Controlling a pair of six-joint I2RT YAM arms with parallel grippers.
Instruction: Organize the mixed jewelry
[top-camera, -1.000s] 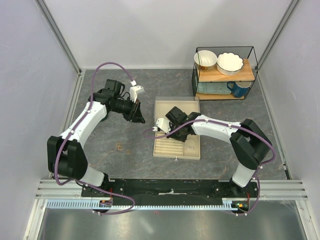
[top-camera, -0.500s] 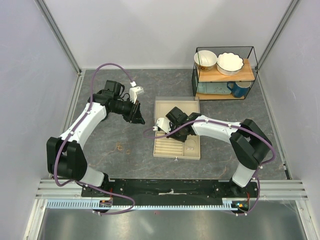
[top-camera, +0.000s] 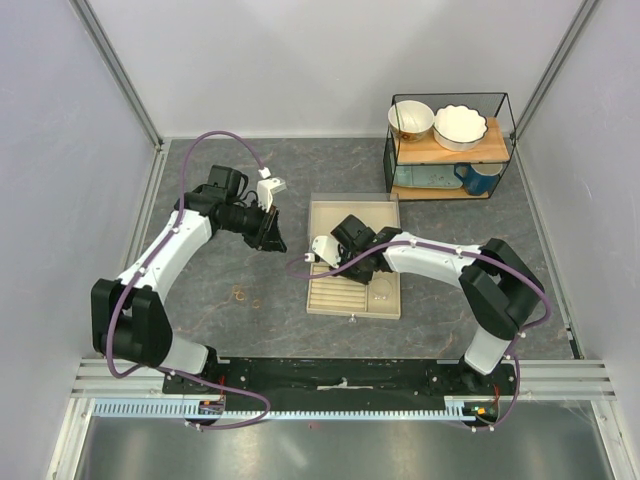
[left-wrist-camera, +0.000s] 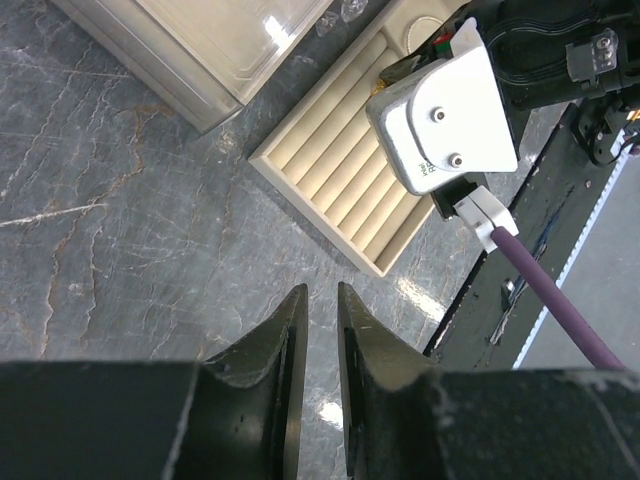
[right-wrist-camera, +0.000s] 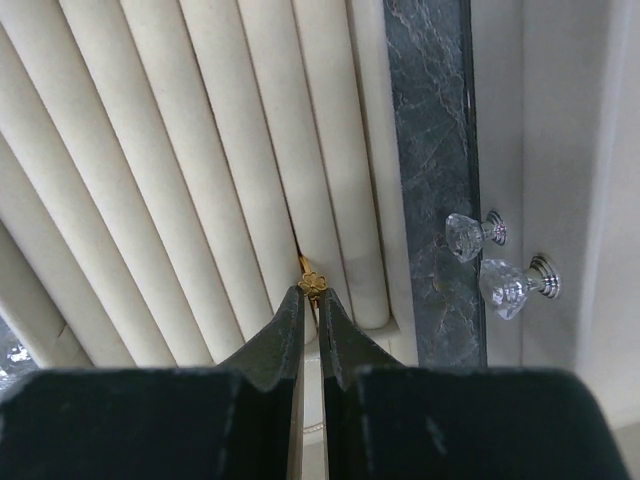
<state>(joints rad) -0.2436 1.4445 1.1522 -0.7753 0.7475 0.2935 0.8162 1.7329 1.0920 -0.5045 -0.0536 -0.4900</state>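
My right gripper is over the ring rolls of the beige slotted tray box. In the right wrist view it is shut on a tiny gold ring with a flower top, which sits in a slot between two cream rolls. Three tiny gold-brown rings lie on the grey table left of the tray. A faint thin silvery hoop lies in the tray's right compartment. My left gripper hovers over bare table left of the tray. Its jaws are nearly together and hold nothing.
The tray's clear-topped box stands behind it. Two clear crystal studs stand by the tray's edge. A black wire rack with bowls and a blue mug stands at the back right. Grey walls close in both sides.
My left gripper has drifted slightly left and its wrist has turned a little. The right gripper has stayed over the ring rolls.
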